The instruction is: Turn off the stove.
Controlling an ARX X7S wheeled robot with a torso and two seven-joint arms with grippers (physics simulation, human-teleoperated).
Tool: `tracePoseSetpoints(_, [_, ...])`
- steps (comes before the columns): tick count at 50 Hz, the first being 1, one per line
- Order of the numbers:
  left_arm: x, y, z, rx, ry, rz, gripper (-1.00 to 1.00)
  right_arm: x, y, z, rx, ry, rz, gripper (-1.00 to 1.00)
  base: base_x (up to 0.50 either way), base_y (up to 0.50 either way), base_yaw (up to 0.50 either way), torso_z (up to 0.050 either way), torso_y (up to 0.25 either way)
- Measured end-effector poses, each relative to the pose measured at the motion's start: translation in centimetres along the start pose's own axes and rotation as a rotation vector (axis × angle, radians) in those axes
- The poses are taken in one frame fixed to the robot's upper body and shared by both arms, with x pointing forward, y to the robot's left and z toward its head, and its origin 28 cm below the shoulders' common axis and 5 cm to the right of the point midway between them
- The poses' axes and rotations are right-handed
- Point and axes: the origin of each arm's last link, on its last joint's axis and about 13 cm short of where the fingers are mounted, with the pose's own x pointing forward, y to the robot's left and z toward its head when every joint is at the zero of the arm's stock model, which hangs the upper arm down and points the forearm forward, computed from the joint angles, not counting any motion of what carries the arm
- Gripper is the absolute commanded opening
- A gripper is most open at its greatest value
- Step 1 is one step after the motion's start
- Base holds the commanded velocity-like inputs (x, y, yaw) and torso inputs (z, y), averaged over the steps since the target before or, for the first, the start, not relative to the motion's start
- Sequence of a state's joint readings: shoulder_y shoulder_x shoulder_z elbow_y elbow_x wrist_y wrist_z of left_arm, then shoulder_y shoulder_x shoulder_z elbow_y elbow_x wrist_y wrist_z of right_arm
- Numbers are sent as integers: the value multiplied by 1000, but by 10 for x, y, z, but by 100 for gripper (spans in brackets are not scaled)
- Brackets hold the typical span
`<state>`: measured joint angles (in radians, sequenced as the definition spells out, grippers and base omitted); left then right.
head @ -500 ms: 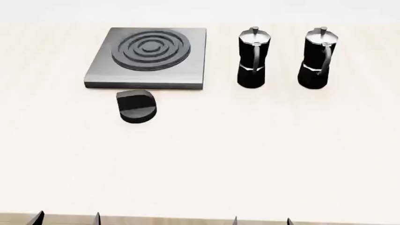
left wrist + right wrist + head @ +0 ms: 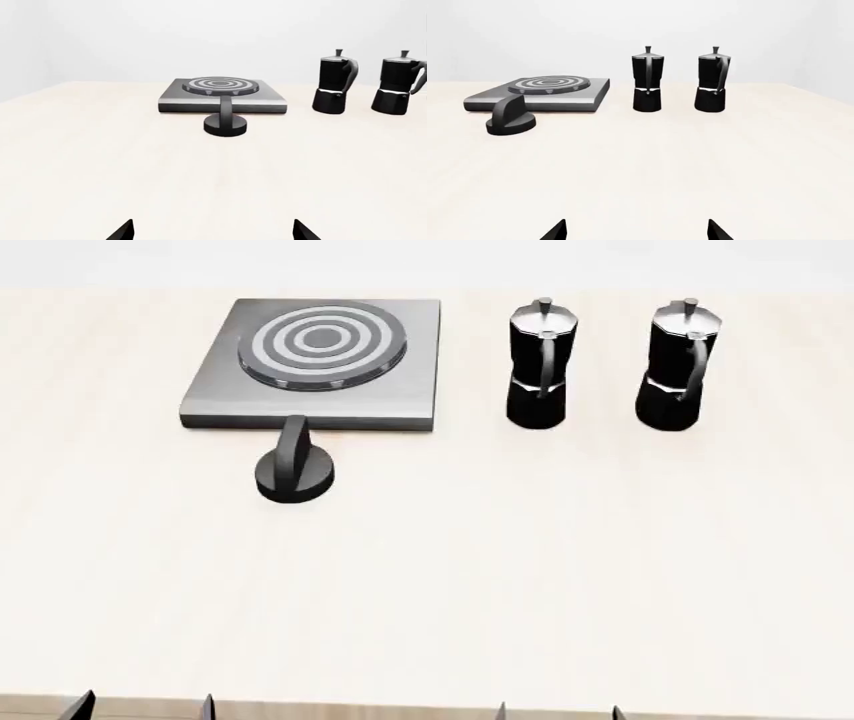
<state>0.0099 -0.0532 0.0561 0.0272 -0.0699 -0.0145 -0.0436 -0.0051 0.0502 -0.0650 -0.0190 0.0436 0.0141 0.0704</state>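
The stove (image 2: 315, 365) is a flat grey metal plate at the table's far left, with a round burner (image 2: 320, 340) whose rings show light and dark bands. Its black ridged knob (image 2: 295, 473) stands just in front, ridge pointing toward the plate. The stove (image 2: 223, 97) and knob (image 2: 225, 122) also show in the left wrist view, and the stove (image 2: 540, 93) and knob (image 2: 509, 119) in the right wrist view. My left gripper (image 2: 144, 706) and right gripper (image 2: 557, 710) sit at the table's near edge, far from the knob, both open and empty; only fingertips show.
Two black-and-silver moka pots (image 2: 541, 365) (image 2: 678, 365) stand upright to the right of the stove at the back. The pale table (image 2: 534, 570) stretches wide between the grippers and the stove. Its near edge runs along the bottom of the head view.
The knob's ridge has turned from lying sideways to pointing toward the stove. The burner rings went from all dark to light and dark bands. The grippers have not moved.
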Motion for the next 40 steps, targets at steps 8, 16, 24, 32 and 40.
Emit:
tracePoseSetpoints(8, [0, 0, 1, -2, -3, 7, 100, 0, 0, 1, 0, 1, 2, 100, 0, 0, 0, 0, 0])
tracePoseSetpoints(16, [1, 0, 1, -18, 15, 20, 100, -1, 0, 1, 16, -2, 1, 100, 0, 0, 0, 0, 0])
tracePoseSetpoints(24, [0, 1, 5, -26, 10, 21, 100, -4, -3, 11, -8, -40, -10, 100, 0, 0, 0, 0, 0])
tracePoseSetpoints(32, [0, 3, 21, -29, -34, 16, 100, -10, -9, 34, -42, -113, -30, 100, 0, 0, 0, 0, 0])
tracePoseSetpoints(40, [-2, 6, 45, -38, -108, 3, 100, -19, -15, 62, -82, -193, -52, 100, 0, 0, 0, 0, 0])
